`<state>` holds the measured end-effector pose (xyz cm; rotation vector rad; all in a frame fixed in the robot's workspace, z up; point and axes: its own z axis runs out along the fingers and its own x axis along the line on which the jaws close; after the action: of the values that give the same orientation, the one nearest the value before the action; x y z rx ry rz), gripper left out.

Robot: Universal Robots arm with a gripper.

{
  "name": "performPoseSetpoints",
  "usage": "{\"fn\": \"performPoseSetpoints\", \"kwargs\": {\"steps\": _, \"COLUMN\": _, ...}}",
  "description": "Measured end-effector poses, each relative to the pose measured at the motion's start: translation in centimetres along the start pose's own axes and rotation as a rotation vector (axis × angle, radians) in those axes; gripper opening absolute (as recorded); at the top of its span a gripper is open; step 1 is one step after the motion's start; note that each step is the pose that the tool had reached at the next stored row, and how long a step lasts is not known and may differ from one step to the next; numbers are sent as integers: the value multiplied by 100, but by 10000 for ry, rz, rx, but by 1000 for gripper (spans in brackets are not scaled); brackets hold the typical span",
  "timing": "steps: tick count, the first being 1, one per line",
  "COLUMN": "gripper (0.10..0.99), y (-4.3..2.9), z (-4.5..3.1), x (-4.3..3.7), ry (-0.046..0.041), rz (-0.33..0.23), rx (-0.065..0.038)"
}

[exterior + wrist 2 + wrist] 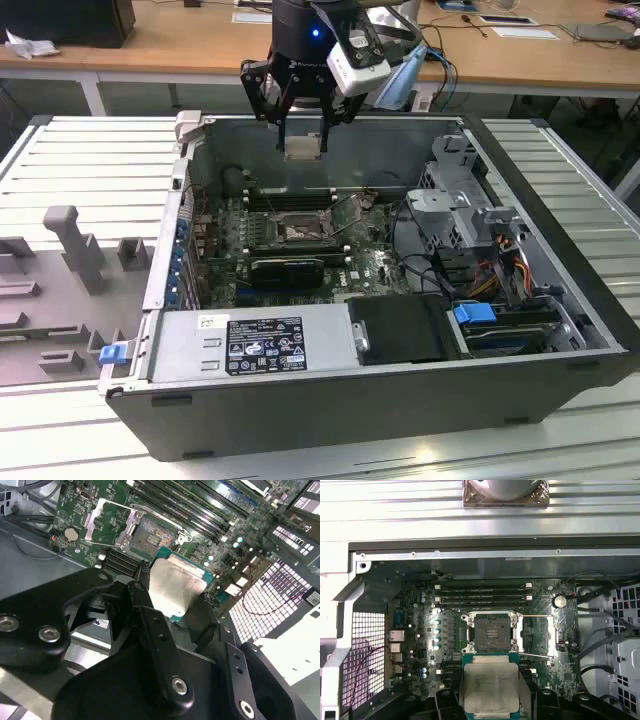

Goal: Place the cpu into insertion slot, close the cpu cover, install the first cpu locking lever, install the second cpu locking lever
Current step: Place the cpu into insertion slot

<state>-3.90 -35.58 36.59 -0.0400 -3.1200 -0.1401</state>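
My gripper [303, 138] hangs above the open computer case, shut on the cpu [303, 148], a flat square chip with a pale silver face. In both wrist views the cpu [490, 687] [176, 586] sits between the black fingers [449, 700]. The insertion slot [299, 231] lies well below on the green board, its dark square centre bare [492, 632] [152, 536]. The cpu cover [534, 635] [107, 522] stands swung open beside the slot, with thin lever wires along it.
Long black memory slots [482, 592] run beside the socket. A power supply [255, 345], a black shroud [400, 330] and a drive cage [465, 200] with cables stand along the case walls [330, 400]. Grey fixture blocks [75, 245] stand at the exterior view's left.
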Motion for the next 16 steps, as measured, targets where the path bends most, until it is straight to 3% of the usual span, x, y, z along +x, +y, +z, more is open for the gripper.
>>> {"fn": "performPoseSetpoints", "kwargs": {"steps": 3, "gripper": 533, "y": 0, "z": 0, "x": 0, "ry": -82, "rz": 917, "rx": -17}}
{"fn": "performPoseSetpoints", "kwargs": {"steps": 11, "gripper": 533, "y": -3, "z": 31, "x": -1, "ry": -85, "rz": 1014, "rx": -16}}
{"fn": "performPoseSetpoints", "kwargs": {"steps": 16, "gripper": 533, "y": -3, "z": 32, "x": -1, "ry": -119, "rz": 1382, "rx": -24}}
